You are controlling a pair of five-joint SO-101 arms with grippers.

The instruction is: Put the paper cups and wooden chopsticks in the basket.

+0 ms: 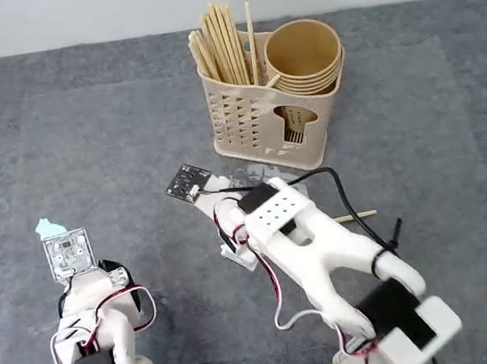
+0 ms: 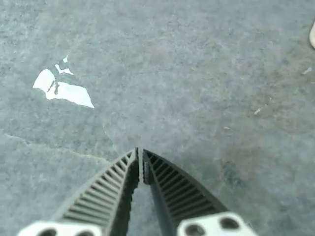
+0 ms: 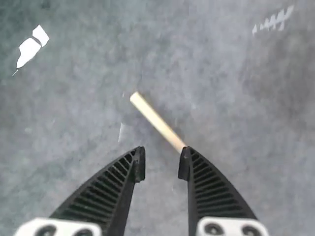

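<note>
Left gripper [image 2: 140, 164]: near-left of table, low over grey mat [image 1: 94, 139], jaws pressed together, nothing between them. Right gripper [image 3: 160, 164]: mid-table, in front of basket [image 1: 258, 122], jaws apart. Loose wooden chopstick [image 3: 156, 122] lies flat on mat just ahead of right gripper, one end hidden behind one fingertip, not clamped. Basket upright at far centre-right. Bundle of chopsticks [image 1: 220, 41] stands in its left compartment as high view shows it, stack of paper cups [image 1: 303, 53] in its right.

We see one end of the thin pale wooden chopstick [image 1: 362, 215] — the white right arm [image 1: 325, 256] hides the rest. A pale sliver [image 2: 312, 35], perhaps rounded, is cut off at the left wrist view's edge.
</note>
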